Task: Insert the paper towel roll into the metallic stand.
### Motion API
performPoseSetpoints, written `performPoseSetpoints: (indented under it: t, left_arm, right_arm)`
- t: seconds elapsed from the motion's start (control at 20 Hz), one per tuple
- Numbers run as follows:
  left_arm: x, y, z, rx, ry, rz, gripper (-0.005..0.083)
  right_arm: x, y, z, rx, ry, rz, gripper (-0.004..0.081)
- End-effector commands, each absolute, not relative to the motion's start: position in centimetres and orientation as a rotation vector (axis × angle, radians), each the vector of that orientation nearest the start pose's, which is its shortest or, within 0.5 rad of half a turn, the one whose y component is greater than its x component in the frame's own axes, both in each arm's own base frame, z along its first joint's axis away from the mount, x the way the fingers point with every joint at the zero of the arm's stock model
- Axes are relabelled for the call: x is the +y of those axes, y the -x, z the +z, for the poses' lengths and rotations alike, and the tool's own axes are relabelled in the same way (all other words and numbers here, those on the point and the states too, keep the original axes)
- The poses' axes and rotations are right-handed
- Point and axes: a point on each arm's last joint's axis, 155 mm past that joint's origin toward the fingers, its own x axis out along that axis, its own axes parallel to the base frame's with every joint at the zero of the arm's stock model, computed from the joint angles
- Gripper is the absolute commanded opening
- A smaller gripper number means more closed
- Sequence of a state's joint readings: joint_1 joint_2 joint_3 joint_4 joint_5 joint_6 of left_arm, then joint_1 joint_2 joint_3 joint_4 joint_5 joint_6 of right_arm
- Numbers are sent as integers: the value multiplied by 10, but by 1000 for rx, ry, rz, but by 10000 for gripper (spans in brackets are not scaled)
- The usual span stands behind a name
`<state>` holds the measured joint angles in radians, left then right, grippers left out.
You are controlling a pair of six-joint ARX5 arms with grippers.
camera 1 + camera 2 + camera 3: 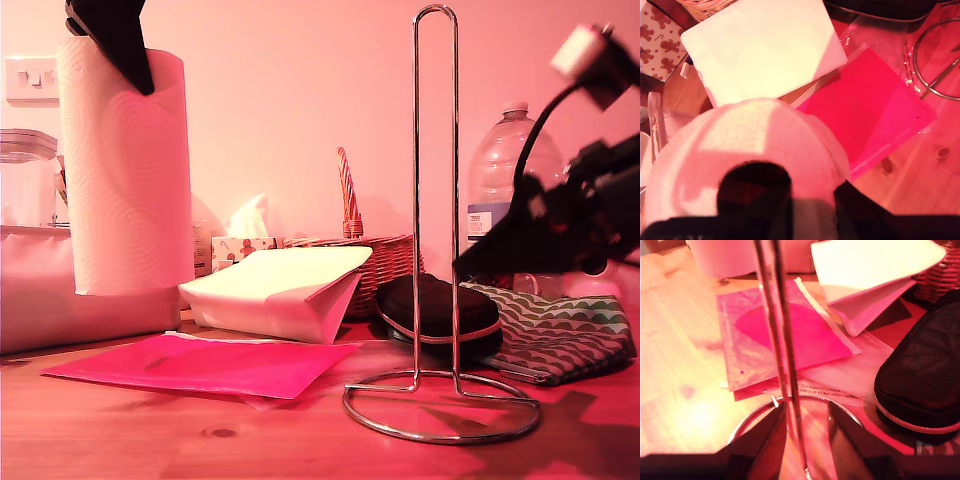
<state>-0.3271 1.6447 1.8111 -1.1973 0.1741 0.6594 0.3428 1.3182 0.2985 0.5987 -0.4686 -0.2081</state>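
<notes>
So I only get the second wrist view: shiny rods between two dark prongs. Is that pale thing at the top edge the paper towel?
Observer: Yes. The exterior view shows the paper towel roll upright and lifted off the table, at that view's left.
Operator: What holds it up?
Observer: My first end effector grips its top rim from above.
Operator: And how tall are those rods?
Observer: The metallic stand loop reaches almost to the exterior view's top edge.
</notes>
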Motion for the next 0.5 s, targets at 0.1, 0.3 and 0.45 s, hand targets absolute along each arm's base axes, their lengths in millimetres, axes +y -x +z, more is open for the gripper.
performPoseSetpoints:
  t: [0.1, 0.3, 0.45]
  left_arm:
    - [-161, -371, 258, 830, -663, -781, -24]
    - [-162, -371, 258, 830, -662, -781, -24]
    - [-162, -371, 258, 831, -662, -783, -24]
  right_arm:
    - [200, -300, 77, 364, 168, 857, 191]
    - [203, -307, 63, 408, 165, 859, 191]
    - [202, -306, 53, 439, 165, 861, 175]
